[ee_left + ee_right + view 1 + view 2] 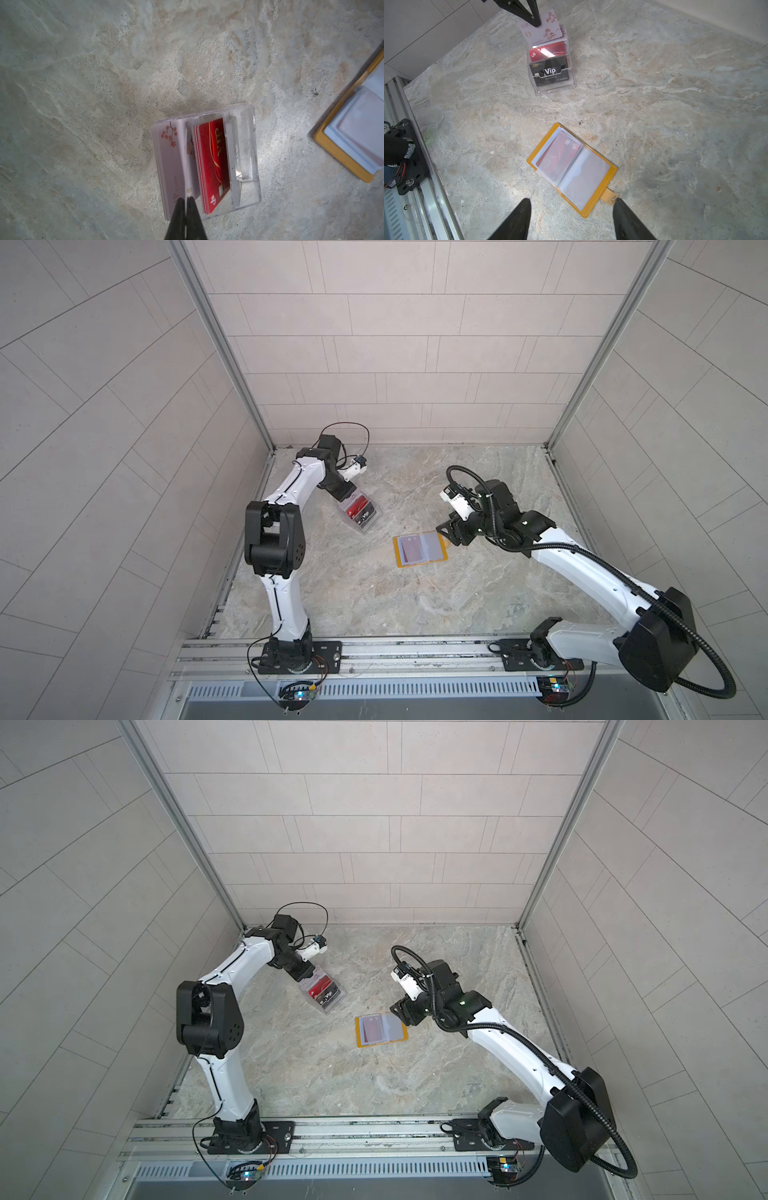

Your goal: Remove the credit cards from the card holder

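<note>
**Entry 1: left gripper** (pixel 187 204)
- State: jaws pinched together on one edge of a whitish card (pixel 544 28) with pink blossom print.
- Position: the card hangs upright, its lower part in the rearmost slot of the clear box (pixel 553 87). Whether its edge touches the box floor cannot be told.
- Neighbours: a whitish stack (pixel 166 158) fills that slot, and a red stack (pixel 214 162) stands in the slot beside it.
- Handling note (judgement): the step looks like filing this card with the whitish ones.
  - Keep it vertical and parallel to the dividers.
  - Lower it until it bottoms out, then part the jaws only a little.
  - Lift straight up, so the fingers neither drag a neighbouring card nor tip the light box.

**Entry 2: right gripper** (pixel 572 200)
- State: jaws spread wide, nothing between them.
- Position: it hovers just over the snap tab (pixel 610 197) end of the holder.

**Entry 3: card holder** (pixel 605 178)
- Position: it lies open and flat, a little below frame centre in both top views. The right gripper is at its upper right corner. The clear box and left gripper are well apart to the upper left.
- Contents: a red card (pixel 560 158) sits in the clear sleeve on the page away from the tab. Whether the facing sleeve holds anything cannot be told.
- Progress (judgement): at least this one card is left to draw out
</note>
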You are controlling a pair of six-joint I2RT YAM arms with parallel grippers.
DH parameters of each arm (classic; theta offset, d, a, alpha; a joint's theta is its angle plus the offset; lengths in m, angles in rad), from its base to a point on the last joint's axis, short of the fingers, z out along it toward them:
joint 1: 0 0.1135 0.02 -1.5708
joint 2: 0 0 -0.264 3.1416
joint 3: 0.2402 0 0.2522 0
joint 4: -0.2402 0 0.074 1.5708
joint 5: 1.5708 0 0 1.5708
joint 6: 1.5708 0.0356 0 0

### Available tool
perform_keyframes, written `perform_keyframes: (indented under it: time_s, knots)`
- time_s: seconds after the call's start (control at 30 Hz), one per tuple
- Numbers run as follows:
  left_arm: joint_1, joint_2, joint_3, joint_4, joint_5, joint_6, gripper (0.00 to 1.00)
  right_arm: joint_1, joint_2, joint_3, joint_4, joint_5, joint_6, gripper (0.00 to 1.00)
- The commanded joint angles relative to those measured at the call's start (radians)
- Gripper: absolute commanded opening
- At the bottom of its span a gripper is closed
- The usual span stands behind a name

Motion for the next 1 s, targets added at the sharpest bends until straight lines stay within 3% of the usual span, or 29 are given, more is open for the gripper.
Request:
perform_keyframes:
  time_s: [0.0, 0.47, 0.97]
  knots:
    - [0.011, 0.011, -0.011, 0.007, 0.022, -0.005, 0.0, -0.002, -0.028, -0.01, 0.013, -0.002, -0.004, 0.66]
    - [0.019, 0.038, -0.006, 0.003, 0.03, -0.021, 0.0, -0.002, -0.034, -0.014, 0.015, -0.002, -0.003, 0.65]
    - [0.017, 0.06, 0.014, 0.007, 0.058, -0.045, 0.12, -0.001, -0.043, -0.02, 0.024, -0.005, -0.003, 0.65]
